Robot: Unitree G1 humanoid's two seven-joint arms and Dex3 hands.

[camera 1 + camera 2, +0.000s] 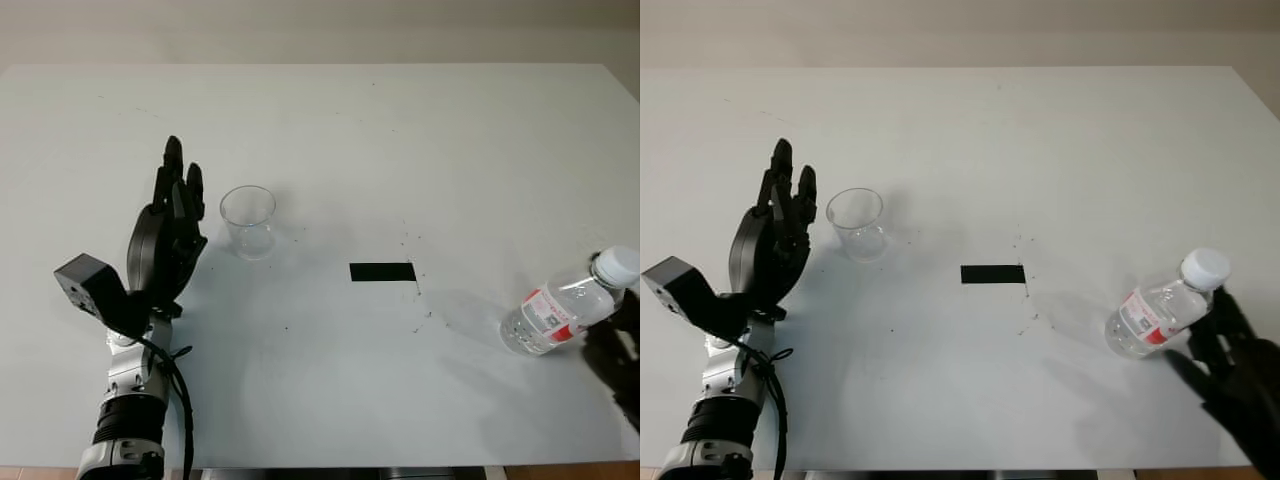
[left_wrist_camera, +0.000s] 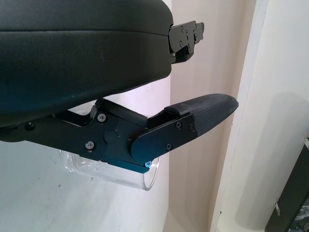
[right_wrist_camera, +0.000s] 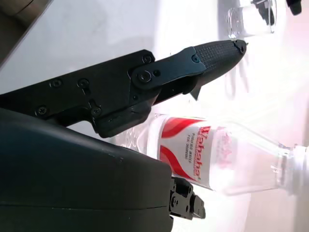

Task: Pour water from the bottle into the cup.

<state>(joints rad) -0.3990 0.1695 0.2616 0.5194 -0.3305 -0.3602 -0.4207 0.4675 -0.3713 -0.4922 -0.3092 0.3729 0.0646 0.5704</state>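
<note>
Bottle is still capped and standing upright at the right side of the surface. The right hand is open just beside it, gripping nothing. A clumsy grab could tip it. The cup stands far left beside the open left hand, which could bump it.

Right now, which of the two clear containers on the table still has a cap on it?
The water bottle with the red label, beside the right hand, has a white cap. The plastic cup next to the open left hand is open-topped and empty.
</note>
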